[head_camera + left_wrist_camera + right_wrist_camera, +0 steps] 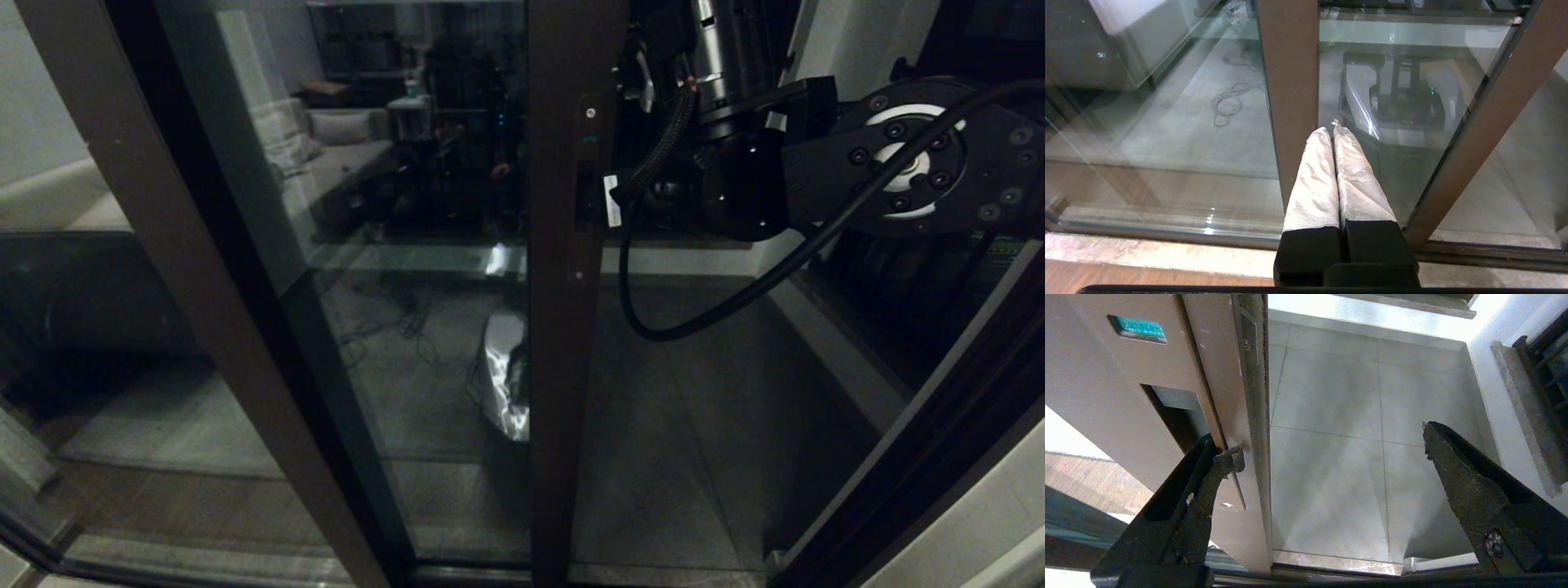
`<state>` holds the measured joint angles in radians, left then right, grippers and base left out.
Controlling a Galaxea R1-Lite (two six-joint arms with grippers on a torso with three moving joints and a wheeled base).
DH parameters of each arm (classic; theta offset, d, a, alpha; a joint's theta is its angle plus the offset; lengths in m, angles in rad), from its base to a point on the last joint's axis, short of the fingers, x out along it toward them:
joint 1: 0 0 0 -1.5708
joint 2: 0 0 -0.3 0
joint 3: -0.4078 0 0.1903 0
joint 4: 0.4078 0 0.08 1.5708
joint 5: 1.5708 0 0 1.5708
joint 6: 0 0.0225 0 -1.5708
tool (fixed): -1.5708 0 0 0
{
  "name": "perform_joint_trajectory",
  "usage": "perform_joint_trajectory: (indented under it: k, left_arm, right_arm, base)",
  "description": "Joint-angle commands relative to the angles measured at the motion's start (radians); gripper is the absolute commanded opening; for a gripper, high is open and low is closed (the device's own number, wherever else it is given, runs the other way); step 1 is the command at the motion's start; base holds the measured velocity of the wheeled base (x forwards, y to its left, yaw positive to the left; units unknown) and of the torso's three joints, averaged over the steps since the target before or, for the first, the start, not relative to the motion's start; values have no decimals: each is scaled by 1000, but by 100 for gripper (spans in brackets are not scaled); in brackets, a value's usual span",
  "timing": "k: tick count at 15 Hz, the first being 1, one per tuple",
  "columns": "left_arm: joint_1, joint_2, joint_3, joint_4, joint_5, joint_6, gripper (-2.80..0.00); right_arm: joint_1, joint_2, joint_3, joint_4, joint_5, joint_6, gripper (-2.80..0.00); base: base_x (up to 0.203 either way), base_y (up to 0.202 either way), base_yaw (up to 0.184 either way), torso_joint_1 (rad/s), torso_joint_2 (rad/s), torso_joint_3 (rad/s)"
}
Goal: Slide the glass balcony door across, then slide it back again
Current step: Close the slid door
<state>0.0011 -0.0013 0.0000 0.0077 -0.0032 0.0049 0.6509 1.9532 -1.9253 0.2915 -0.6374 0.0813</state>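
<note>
The glass balcony door [563, 367] stands partly slid aside, its brown upright edge running down the middle of the head view. That edge carries a recessed slot handle [586, 192] [1175, 412] with a small teal mark [1137, 328] above it. My right gripper [1331, 443] is open and straddles the door's edge: one fingertip [1229, 459] is hooked at the slot, and the other fingertip [1437, 449] hangs over the gap. My left gripper [1331, 128] is shut on nothing, its silver-wrapped fingers pointing forward beside a brown frame upright [1290, 81].
Grey balcony tiles [694, 449] [1351, 416] show through the gap to the right of the door. The dark door jamb [898, 457] runs diagonally on the right. A fixed glass panel's brown stile [204, 327] slants on the left. The floor track [1331, 561] runs along the bottom.
</note>
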Motion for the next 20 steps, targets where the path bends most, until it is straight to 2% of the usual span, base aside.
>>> perform_joint_trajectory:
  k: [1, 20]
  left_arm:
    - [0, 0, 2, 0, 0, 1, -280]
    - [0, 0, 2, 0, 0, 1, -280]
  right_arm:
    - [-5, -7, 0, 2, -7, 0, 0]
    - [-39, -10, 22, 2, -6, -3, 0]
  base:
    - [0, 0, 0, 0, 0, 0]
    - [0, 0, 0, 0, 0, 0]
